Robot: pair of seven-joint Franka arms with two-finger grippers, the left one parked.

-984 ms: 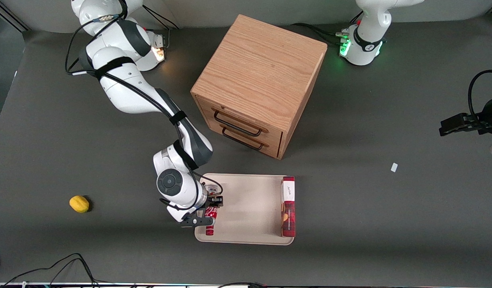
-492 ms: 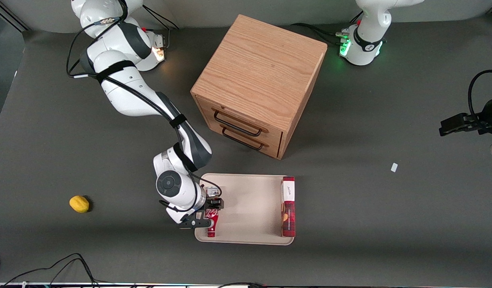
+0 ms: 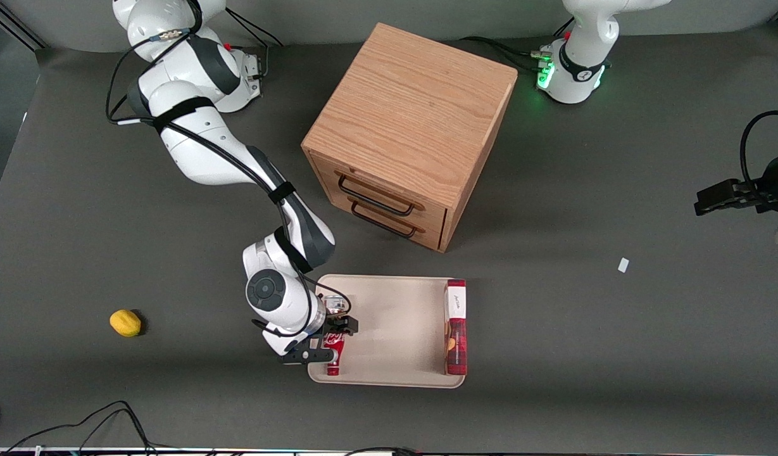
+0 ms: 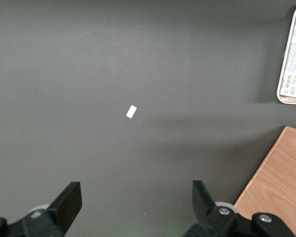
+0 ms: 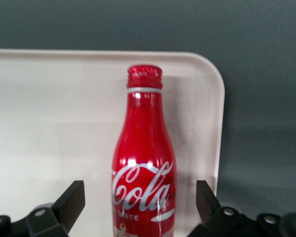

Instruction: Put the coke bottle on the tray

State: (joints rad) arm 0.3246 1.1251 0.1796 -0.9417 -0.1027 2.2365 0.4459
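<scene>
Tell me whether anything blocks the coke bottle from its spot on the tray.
Nothing visible does. The coke bottle already lies on the tray near its working-arm end, between the open gripper fingers. The red box lies on the tray's parked-arm end, apart from the bottle.

My right arm [image 3: 205, 142] is built of glossy white rounded shells with dark grey bands at the joints. A thin black cable runs along its outside, held down by black straps at several places. The wrist housing [image 3: 271, 297] is white and carries a dark grey round cap with a small centre disc. My gripper [image 3: 328, 342], over the tray's end toward the working arm, is matte black; its fingers [image 5: 69, 202] are flat, angular black blocks, spread apart, each mounted on a black carriage with a silver screw head. The base [image 3: 240, 79] is white, with a small red fitting beside black cables.
</scene>
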